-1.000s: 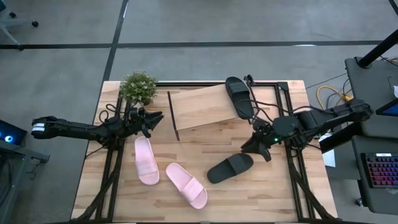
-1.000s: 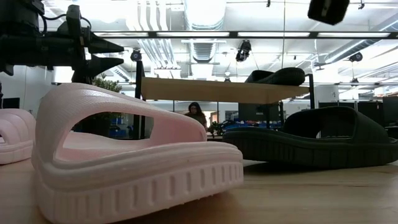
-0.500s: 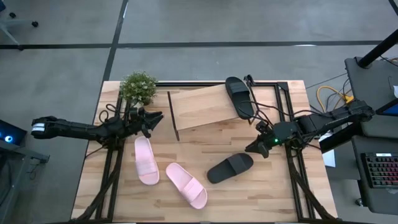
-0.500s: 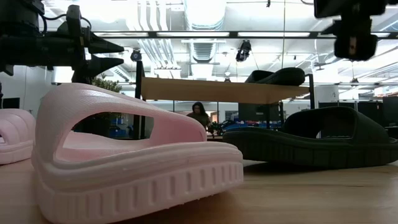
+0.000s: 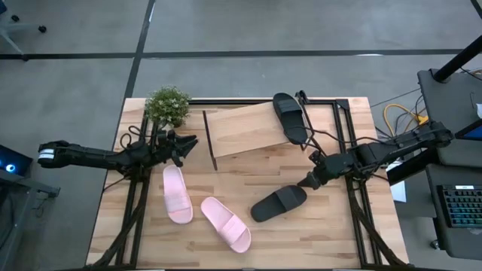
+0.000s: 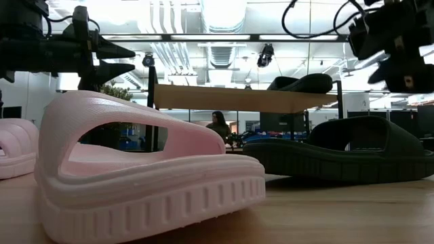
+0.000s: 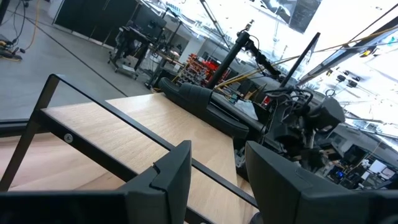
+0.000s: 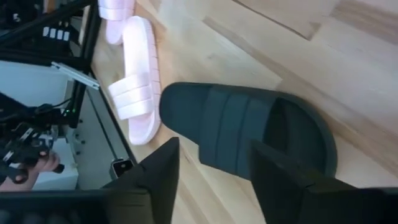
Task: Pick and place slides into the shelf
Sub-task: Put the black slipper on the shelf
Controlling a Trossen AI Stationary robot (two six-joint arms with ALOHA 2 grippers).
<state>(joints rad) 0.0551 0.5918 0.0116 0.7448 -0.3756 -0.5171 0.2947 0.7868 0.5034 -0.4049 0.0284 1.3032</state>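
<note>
One black slide (image 5: 290, 117) lies on the shelf (image 5: 245, 129) at upper centre; the other (image 5: 279, 202) lies lower right beneath the right claw (image 5: 307, 182), fingers parted and empty. Left claw (image 5: 188, 143) waits, parted, centre-left.

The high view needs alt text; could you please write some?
Right gripper, open, hovers by a black slide on the table. Another black slide lies on the shelf; two pink slides remain on the table near the left gripper.
</note>
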